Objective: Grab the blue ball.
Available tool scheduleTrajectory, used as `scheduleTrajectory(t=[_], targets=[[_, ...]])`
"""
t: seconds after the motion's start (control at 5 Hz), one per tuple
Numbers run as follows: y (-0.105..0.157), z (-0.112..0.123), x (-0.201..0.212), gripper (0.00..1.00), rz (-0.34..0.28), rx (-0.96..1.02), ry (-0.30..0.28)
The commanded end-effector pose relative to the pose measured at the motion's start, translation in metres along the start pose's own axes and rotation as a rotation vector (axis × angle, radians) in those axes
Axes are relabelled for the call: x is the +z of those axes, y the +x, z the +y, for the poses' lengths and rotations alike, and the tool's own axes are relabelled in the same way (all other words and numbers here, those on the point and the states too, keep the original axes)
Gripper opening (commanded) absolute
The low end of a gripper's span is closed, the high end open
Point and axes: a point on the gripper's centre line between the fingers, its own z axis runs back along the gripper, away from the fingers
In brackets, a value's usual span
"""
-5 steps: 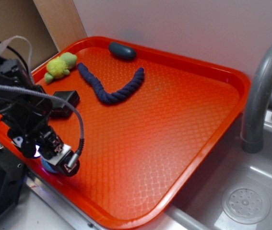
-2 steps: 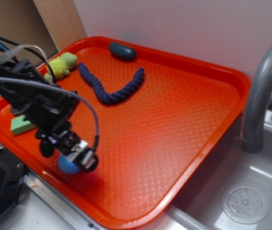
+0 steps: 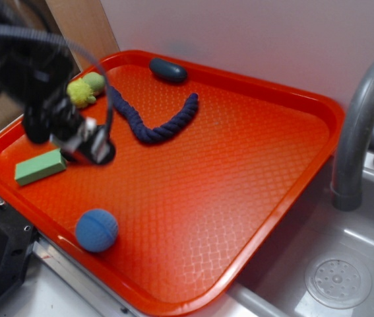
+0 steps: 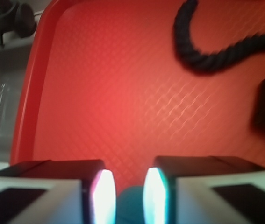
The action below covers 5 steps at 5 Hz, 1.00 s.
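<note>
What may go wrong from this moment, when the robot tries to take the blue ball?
1. The blue ball lies free near the front rim of the tray; a glancing touch may roll it away.
2. The end effector hangs beside the green block, off the ball; its descent might knock the block.

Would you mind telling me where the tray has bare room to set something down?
The widest free patch on the orange tray runs from the navy rope to the sink-side rim, right of the blue ball. The far-left corner is crowded: green plush, dark pebble, green block and the gripper above.
</note>
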Motion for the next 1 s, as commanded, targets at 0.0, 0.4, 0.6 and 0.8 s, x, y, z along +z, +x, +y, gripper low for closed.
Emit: scheduleTrajectory(t=[0.0,0.4,0.6,0.8], targets=[[0.035,0.000,0.017,1.00,0.014,0.092,0.075],[-0.014,0.019,-0.017,1.00,0.183,0.249,0.140],[-0.036,0.012,-0.036,1.00,0.266,0.225,0.153],[-0.049,-0.001,-0.054,1.00,0.307,0.157,0.169]])
